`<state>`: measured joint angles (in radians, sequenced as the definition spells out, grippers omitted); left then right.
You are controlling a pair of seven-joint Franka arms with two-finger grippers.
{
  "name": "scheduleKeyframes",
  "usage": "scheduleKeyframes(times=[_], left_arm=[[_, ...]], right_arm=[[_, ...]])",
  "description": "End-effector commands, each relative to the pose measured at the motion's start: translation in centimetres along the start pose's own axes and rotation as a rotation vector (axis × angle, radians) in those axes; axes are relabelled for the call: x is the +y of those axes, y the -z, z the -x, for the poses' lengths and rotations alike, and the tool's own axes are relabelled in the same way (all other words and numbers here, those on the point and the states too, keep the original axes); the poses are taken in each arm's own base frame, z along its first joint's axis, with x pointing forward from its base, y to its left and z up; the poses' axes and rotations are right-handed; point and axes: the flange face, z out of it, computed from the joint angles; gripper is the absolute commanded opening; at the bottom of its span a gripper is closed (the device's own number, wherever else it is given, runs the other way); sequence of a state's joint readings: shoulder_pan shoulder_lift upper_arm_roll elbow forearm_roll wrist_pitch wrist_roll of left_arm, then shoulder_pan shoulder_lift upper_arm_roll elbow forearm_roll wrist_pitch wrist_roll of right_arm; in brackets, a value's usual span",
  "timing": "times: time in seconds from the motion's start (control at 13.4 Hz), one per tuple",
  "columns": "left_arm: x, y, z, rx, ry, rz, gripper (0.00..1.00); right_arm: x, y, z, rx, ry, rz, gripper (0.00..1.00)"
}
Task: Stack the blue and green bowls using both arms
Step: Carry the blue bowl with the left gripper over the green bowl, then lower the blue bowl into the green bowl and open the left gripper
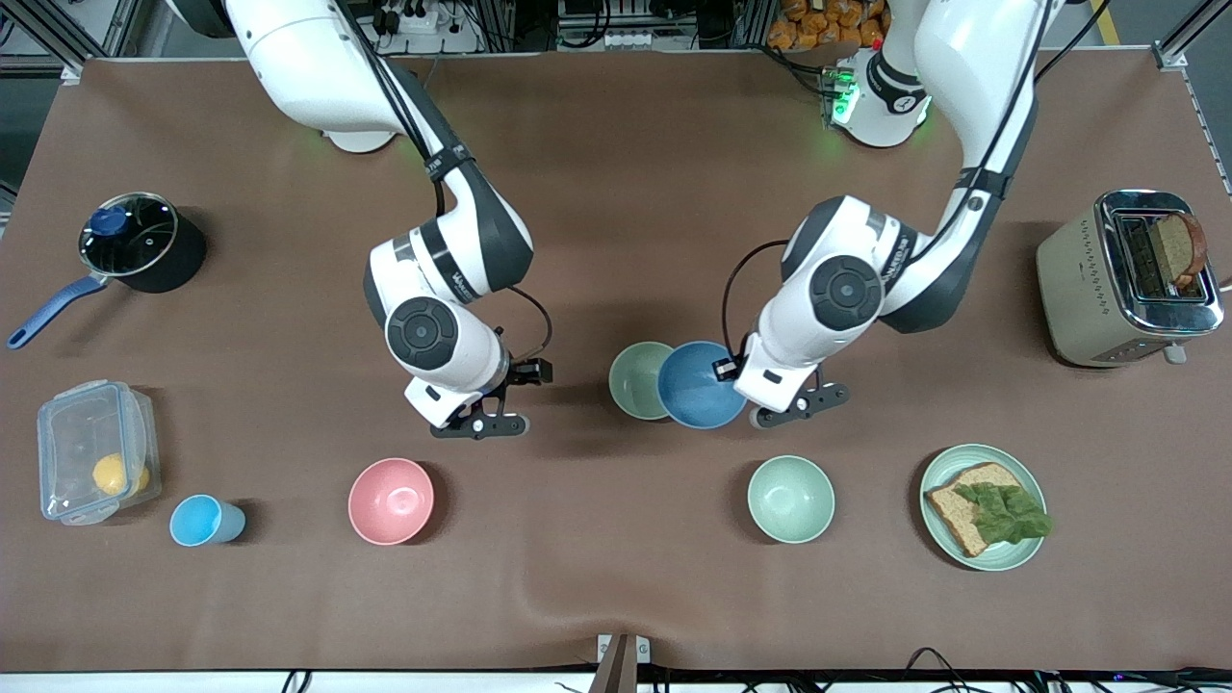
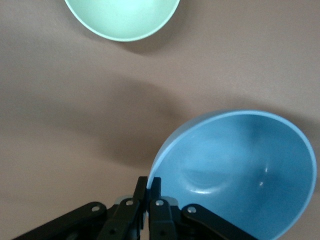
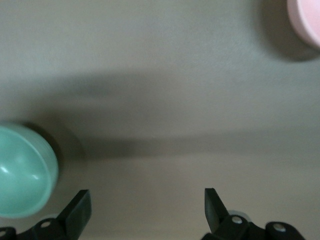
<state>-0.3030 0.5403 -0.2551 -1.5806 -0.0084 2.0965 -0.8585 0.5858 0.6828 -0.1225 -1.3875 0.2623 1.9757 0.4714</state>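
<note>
My left gripper (image 1: pixel 749 397) is shut on the rim of the sky-blue bowl (image 1: pixel 701 385) and holds it tilted well above the table. In the front view the blue bowl's edge overlaps the sage-green bowl (image 1: pixel 637 380), which stands on the table beside it toward the right arm's end. The left wrist view shows the fingers (image 2: pixel 149 182) pinching the blue bowl's rim (image 2: pixel 240 175). My right gripper (image 1: pixel 478 423) is open and empty over bare table, between the green bowl and the pink bowl (image 1: pixel 391 500). The right wrist view (image 3: pixel 146 200) shows the green bowl (image 3: pixel 22 170) at its edge.
A paler mint bowl (image 1: pixel 791 499) stands nearer the front camera than the blue bowl and also shows in the left wrist view (image 2: pixel 122 17). A green plate with bread (image 1: pixel 982 506), toaster (image 1: pixel 1126 279), light-blue cup (image 1: pixel 204 521), plastic box (image 1: pixel 94 450) and pot (image 1: pixel 140 243) stand around.
</note>
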Motion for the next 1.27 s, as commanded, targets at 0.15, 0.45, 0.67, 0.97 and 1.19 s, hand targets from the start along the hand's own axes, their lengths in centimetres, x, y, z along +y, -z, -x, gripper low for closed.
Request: scheduleKeyframes(times=[0.15,0.45,0.67,0.97,1.19], left_arm=[[1.5,-0.5,0.3,0.018,0.055,0.009,0.0],[2.3,-1.4,1.1,0.014,0.049,0.002,0.0],[2.8,-1.6,1.3,0.013,0.064,0.003,0.0],[3.7,-2.4,2.0,0.008,0.081,0.001,0.0],[4.0,-3.8,2.4,-0.007,0.11,-0.012,0.0]], right_arm=[[0.8,-3.6,-2.7,-0.044,-0.573,-0.165,1.0],[-1.1,-5.5,-3.1,-0.04,-0.807,-0.23,1.0],[-3.3,-7.3,-2.2,-0.035,-0.879,-0.271,1.0],[-4.4,-8.8,-1.6,-0.023,-0.889,-0.275,1.0],[-5.9,-9.8,-0.6,-0.016,-0.889,-0.29,1.0]])
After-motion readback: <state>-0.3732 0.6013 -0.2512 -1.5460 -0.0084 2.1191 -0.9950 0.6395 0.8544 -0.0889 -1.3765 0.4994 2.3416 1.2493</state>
